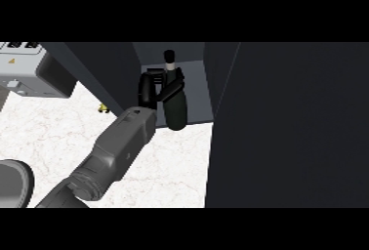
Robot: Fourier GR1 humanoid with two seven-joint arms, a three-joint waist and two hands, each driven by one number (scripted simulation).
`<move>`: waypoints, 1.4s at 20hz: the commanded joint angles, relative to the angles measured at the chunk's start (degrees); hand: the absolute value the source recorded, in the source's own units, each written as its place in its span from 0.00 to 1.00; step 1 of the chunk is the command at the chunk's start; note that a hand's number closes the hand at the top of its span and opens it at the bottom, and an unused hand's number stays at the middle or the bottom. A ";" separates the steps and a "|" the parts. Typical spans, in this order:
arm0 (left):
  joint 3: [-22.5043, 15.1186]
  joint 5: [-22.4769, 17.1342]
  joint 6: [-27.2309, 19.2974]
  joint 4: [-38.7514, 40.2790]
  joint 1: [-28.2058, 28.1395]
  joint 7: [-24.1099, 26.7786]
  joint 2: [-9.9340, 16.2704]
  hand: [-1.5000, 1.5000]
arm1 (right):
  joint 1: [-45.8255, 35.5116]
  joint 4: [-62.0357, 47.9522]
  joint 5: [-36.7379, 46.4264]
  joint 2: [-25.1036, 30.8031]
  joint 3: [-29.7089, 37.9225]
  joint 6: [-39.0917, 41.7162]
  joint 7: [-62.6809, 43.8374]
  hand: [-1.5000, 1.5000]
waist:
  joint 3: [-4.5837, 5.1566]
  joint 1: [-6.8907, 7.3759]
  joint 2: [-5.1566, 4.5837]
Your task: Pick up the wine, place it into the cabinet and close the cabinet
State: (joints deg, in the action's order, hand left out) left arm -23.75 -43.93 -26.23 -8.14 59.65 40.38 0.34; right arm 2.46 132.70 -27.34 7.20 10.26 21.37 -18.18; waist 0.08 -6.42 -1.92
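The left hand (153, 87) curled round the dark wine bottle (175, 105) – no readable label – at the counter's (166, 161) far edge, inside the open cabinet (288, 122).

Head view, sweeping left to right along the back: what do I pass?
Grey appliance → small yellow object → hand → wine bottle → dark cabinet door.

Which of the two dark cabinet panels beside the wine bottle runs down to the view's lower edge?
The wide right panel; the left panel ends higher, above the white counter.
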 commanded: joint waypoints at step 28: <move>-0.93 4.15 -7.81 8.13 9.87 -6.72 3.32 0.00 | 0.27 0.74 0.34 -0.44 -0.12 0.19 0.51 0.00 | 0.00 -0.88 -0.98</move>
State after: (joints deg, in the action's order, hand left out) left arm -23.83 -40.84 -32.22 -0.15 69.10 35.99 3.18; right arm 2.45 132.71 -27.49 7.57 10.54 22.27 -17.70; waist 0.10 -6.91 -2.84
